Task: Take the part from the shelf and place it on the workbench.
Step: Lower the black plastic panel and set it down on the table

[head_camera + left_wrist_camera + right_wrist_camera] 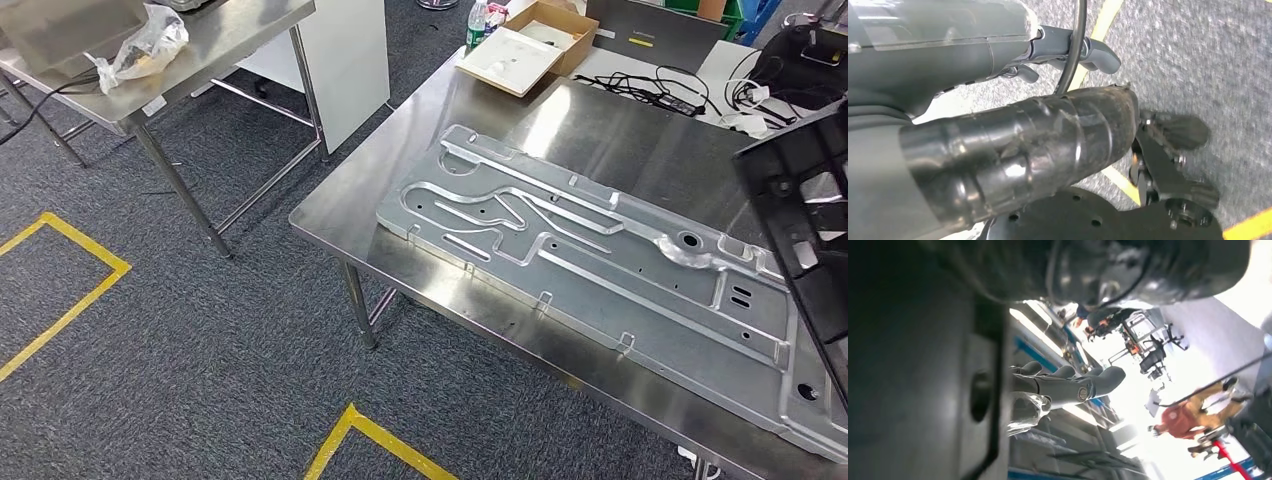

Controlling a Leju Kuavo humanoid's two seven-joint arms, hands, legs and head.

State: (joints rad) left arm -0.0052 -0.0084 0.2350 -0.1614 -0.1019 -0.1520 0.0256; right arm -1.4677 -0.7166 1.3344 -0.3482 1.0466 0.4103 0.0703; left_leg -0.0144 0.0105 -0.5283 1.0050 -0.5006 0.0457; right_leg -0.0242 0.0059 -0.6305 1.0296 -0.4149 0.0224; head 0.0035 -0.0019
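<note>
From the head view, a dark part (800, 215) with cut-out openings hangs tilted at the right edge, above the far right end of the steel workbench (420, 200) and over a large stamped metal panel (600, 270) lying flat on it. A cardboard box (530, 45), a bottle (477, 25) and black cables (650, 90) sit at the bench's back edge; a second steel table (200, 50) carrying a crumpled plastic bag (145, 45) stands well apart across grey carpet marked with yellow tape (70, 300).

From the left wrist, the left hand (1068, 52) points down at the carpet, fingers loosely curled around nothing.

From the right wrist, the right hand (1068, 385) has its fingers (1098, 377) laid against the dark part (923, 390), holding it; a person in orange (1193, 415) stands far behind.
</note>
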